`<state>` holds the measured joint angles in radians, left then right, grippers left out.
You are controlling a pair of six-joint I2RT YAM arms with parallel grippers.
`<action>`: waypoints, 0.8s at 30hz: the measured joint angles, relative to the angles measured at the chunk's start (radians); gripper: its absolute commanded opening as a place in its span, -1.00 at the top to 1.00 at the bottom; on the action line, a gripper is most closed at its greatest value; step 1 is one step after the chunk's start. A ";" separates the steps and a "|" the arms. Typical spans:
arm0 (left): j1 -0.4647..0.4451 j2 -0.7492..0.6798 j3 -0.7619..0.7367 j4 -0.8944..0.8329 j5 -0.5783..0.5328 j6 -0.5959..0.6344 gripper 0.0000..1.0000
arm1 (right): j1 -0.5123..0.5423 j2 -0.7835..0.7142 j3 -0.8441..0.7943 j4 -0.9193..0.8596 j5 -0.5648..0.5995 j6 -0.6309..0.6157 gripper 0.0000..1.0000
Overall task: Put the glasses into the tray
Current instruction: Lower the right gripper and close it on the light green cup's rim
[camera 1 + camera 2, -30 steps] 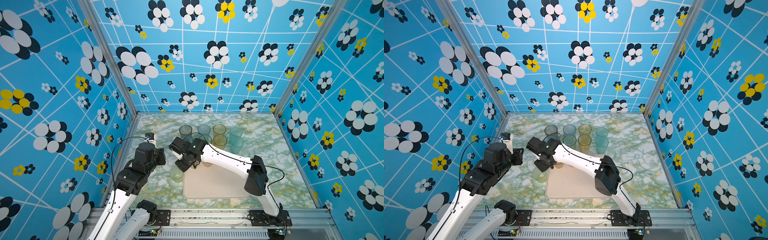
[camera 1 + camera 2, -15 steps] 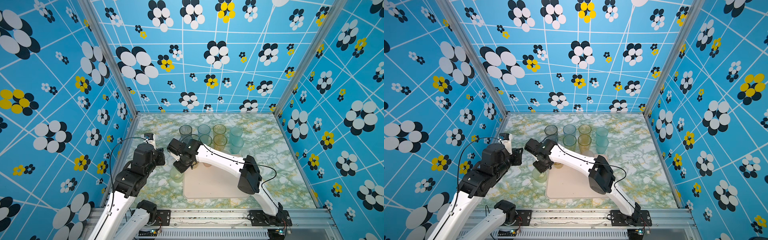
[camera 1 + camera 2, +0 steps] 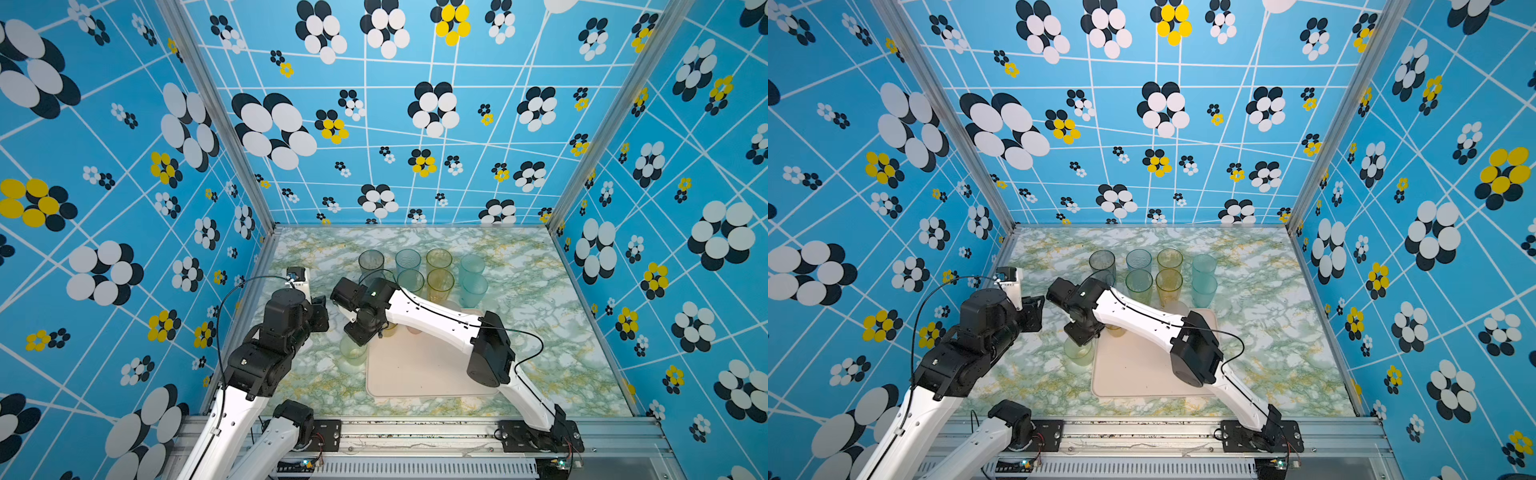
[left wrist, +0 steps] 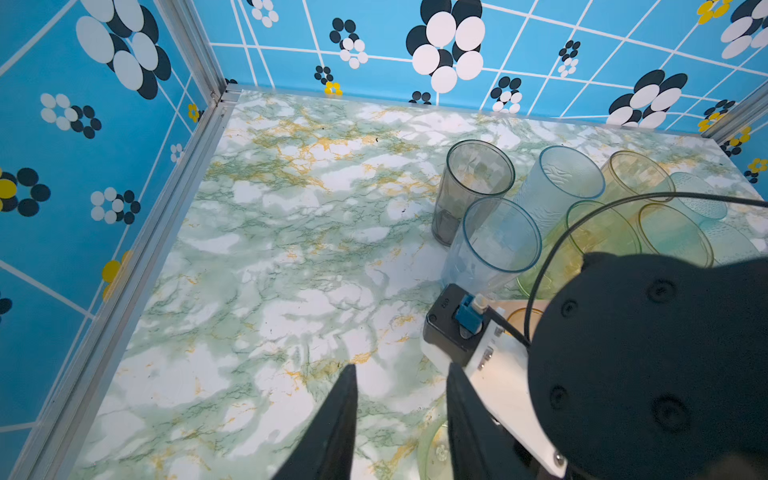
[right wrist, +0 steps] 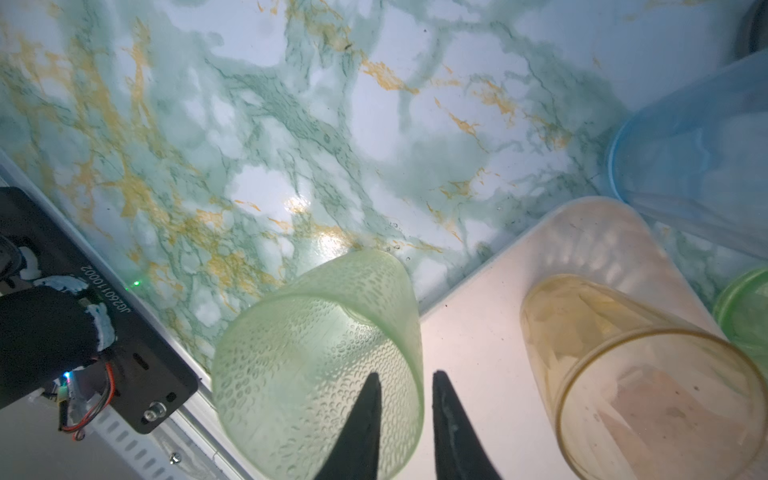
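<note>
We see a white printed code, too small to read surely, on a black plate (image 5: 124,320). The table (image 3: 540,291) is marbled green and gold, and the walls (image 3: 124,166) are blue with flowers. The tray (image 3: 415,374) lies front-centre, with tall glasses (image 3: 440,284) clustered behind it. The right gripper (image 5: 405,376), jaws narrowly parted, straddles the wall of a pale green glass (image 5: 316,365) just beside the tray. The left gripper (image 4: 401,368) hangs parted and empty.

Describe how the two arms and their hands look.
Both the left arm and right arm have glossy white link shells joined by bulky black joint housings. A thin black cable loops off the left arm; a second cable arcs from the right elbow. The left hand and right hand each end in two slim, tapering black fingers.
</note>
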<state>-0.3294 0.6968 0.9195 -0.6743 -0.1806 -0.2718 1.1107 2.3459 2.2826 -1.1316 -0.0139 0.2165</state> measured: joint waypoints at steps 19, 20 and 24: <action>0.002 -0.020 0.000 0.000 -0.014 0.010 0.25 | 0.000 0.018 0.032 -0.040 0.004 0.000 0.80; 0.002 -0.020 0.000 0.000 -0.015 0.010 0.25 | 0.000 0.019 0.032 -0.040 0.004 -0.001 0.82; 0.002 -0.020 0.000 0.000 -0.015 0.011 0.25 | 0.000 0.023 0.041 -0.040 0.004 0.000 0.94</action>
<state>-0.3275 0.6765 0.9192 -0.6746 -0.1955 -0.2611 1.1107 2.3692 2.3234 -1.1721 -0.0097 0.2165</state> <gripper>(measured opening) 0.377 0.054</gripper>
